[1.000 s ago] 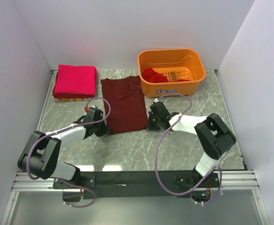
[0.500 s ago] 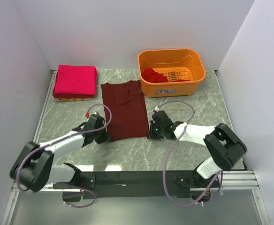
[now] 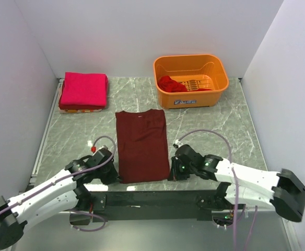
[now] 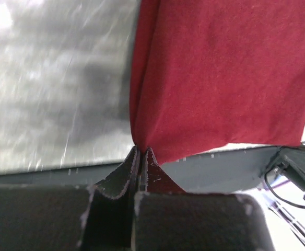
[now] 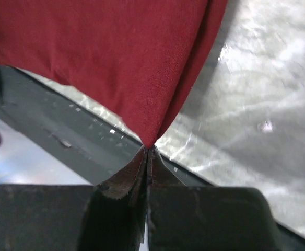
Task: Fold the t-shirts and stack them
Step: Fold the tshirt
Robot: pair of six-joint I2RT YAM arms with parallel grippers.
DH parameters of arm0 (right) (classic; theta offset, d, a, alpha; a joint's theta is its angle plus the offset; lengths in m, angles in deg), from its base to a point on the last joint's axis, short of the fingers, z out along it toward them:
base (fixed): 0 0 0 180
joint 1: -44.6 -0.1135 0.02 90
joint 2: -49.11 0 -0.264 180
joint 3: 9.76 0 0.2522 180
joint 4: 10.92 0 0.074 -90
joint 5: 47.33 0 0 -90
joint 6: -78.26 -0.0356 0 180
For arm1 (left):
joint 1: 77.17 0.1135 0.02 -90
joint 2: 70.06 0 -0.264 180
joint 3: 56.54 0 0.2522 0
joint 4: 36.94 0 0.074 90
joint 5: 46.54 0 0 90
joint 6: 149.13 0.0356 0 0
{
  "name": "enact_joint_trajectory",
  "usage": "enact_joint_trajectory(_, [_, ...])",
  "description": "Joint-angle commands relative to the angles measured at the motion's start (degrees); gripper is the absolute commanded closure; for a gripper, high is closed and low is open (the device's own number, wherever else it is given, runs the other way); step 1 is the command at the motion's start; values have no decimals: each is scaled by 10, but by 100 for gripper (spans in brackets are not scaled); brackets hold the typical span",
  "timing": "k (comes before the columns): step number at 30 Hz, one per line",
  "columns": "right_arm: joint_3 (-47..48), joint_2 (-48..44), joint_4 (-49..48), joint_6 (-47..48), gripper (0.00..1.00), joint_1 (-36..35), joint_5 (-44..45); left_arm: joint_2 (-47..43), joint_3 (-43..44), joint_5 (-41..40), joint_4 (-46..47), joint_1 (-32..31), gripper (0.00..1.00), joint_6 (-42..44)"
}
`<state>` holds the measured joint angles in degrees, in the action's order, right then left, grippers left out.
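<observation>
A dark maroon t-shirt (image 3: 142, 145) lies flat as a long folded strip in the middle of the table, its near end at the front edge. My left gripper (image 3: 115, 175) is shut on its near left corner (image 4: 142, 141). My right gripper (image 3: 172, 174) is shut on its near right corner (image 5: 151, 140). A folded bright pink-red t-shirt (image 3: 83, 90) lies at the back left. A brighter red t-shirt (image 3: 172, 83) lies crumpled in the orange basket (image 3: 191, 80).
The orange basket stands at the back right. White walls close in the left, back and right sides. The black mounting rail (image 3: 152, 201) runs along the front edge just below the maroon shirt's near end.
Both grippers have pulled the maroon shirt toward the front edge, dragging it down the table and straightening it. Both arms have swung back and lie low along the front.
</observation>
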<state>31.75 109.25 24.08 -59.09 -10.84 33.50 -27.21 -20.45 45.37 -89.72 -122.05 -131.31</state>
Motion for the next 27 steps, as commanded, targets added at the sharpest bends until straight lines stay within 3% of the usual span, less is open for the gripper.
enact_joint_trajectory(1, [15, -47, 61, -26, 100, -1, 20, -35, 49, -1, -70, -10, 99, -51])
enact_joint_trajectory(8, [117, -34, 79, 49, 100, 37, 91, -6, 126, -56, -21, -10, 99, -9])
enact_joint_trajectory(16, [201, 11, -40, 96, 100, 116, 145, 102, 241, -216, 17, 14, 99, 14])
enact_joint_trajectory(20, [261, 59, -35, 118, 100, 141, 172, 144, 265, -205, 59, 89, 99, 66])
enact_joint_trajectory(27, [333, 126, -66, 154, 100, 179, 166, 209, 317, -191, 122, 148, 99, 125])
